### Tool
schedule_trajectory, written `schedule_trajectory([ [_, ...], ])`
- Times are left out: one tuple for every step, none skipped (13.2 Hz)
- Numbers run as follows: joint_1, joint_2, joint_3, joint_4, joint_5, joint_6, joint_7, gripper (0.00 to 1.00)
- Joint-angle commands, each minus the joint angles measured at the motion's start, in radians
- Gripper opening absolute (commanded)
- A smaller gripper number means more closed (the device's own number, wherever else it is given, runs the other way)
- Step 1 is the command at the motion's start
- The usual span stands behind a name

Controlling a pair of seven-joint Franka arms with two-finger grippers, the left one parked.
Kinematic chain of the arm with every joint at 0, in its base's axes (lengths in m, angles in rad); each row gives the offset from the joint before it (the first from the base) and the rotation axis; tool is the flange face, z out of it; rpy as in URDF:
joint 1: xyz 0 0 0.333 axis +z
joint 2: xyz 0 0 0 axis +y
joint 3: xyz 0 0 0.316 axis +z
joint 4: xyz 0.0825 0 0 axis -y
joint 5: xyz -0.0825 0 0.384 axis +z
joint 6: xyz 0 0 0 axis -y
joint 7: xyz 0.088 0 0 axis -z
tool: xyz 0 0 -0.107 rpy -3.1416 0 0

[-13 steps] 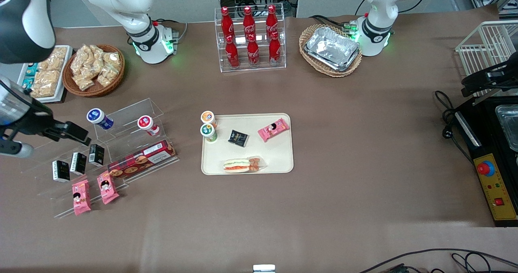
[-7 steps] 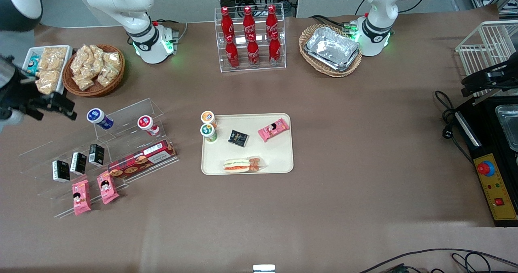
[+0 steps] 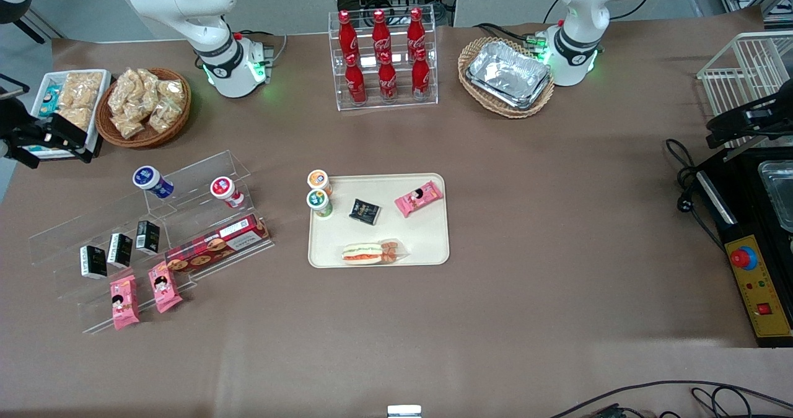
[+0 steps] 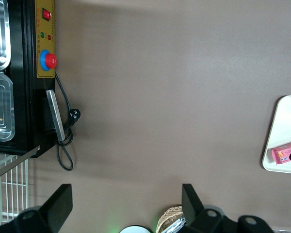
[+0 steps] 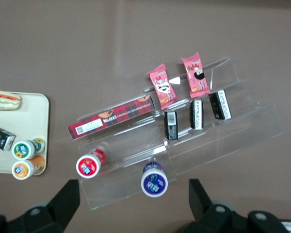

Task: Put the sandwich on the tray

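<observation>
Hovering with fingers apart and empty, the black two-finger gripper (image 3: 46,136) hangs near the white snack tray at the working arm's end. The clear-wrapped wedge sandwich (image 3: 363,252) lies on the cream-beige rectangular tray (image 3: 427,235), close to its nearer rim; a nudge could slide it off. Both wrist views show the spread fingertips.
</observation>
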Motion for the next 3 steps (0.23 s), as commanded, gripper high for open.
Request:
schedule_trajectory([
  [0.017,0.144,-0.015,0.188,-0.014,-0.042,-0.005,1.0],
  [0.016,0.161,-0.016,0.217,-0.014,-0.066,-0.005,1.0],
  [0.014,0.161,-0.018,0.217,-0.014,-0.08,-0.002,1.0],
])
